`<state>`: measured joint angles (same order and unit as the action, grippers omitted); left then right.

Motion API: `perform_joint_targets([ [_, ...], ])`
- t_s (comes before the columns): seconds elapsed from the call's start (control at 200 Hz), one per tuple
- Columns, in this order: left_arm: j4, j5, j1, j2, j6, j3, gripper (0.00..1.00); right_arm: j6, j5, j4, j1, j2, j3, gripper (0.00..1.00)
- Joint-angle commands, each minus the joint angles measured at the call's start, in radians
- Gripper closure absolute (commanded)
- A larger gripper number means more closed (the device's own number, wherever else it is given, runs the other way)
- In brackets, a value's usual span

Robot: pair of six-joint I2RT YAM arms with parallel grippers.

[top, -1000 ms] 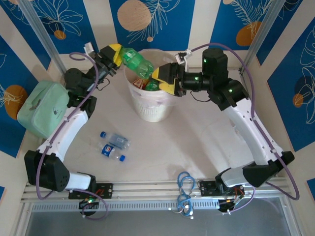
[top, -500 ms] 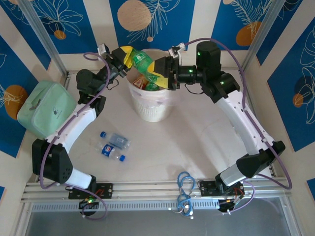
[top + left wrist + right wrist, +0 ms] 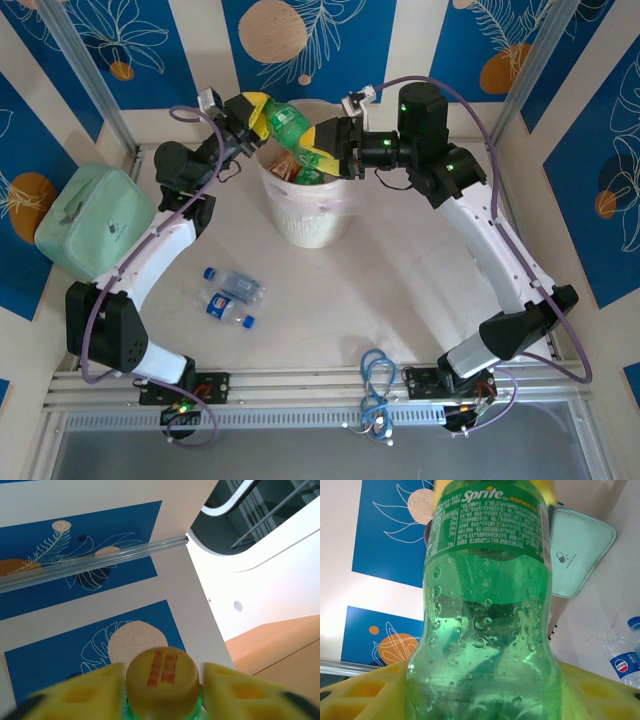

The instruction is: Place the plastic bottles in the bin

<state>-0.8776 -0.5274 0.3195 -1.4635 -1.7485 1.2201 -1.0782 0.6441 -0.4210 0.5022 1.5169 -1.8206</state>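
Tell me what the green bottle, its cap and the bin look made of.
The green bottle: translucent glossy plastic, likely PET; light passes through it, droplets cling to the wall, and it has a printed label. Its cap: opaque yellowish plastic, matte, red print on top. The bin: opaque cream plastic by its look, with a textured wall.

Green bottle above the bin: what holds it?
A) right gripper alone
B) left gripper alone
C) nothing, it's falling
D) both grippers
D: the left gripper pinches the green bottle at its cap, the right gripper clamps its other end, over the bin.
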Motion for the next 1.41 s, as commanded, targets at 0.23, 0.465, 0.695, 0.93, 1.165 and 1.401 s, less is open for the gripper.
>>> perform_joint_targets([
  [0.23, 0.873, 0.125, -0.031, 0.292, 0.666, 0.061, 0.00, 0.164, -0.130, -0.230, -0.036, 0.054, -0.112, 0.43],
  [0.465, 1.513, 0.442, -0.060, 0.426, 0.956, 0.102, 0.00, 0.353, -0.293, -0.472, -0.039, 0.163, -0.271, 0.45],
  [0.695, 1.660, 0.501, -0.060, 0.554, 0.922, -0.111, 0.00, 0.425, -0.344, -0.534, -0.038, 0.263, -0.374, 0.45],
  [0.93, 1.787, 0.553, -0.060, 0.620, 0.937, -0.192, 0.00, 0.469, -0.405, -0.583, -0.016, 0.389, -0.505, 0.42],
  [1.165, 1.810, 0.555, -0.062, 0.626, 0.914, -0.231, 0.00, 0.501, -0.475, -0.744, 0.019, 0.563, -0.773, 0.16],
  [1.401, 1.864, 0.604, -0.062, 0.637, 0.889, -0.270, 0.04, 0.498, -0.496, -0.717, 0.031, 0.496, -0.698, 0.16],
])
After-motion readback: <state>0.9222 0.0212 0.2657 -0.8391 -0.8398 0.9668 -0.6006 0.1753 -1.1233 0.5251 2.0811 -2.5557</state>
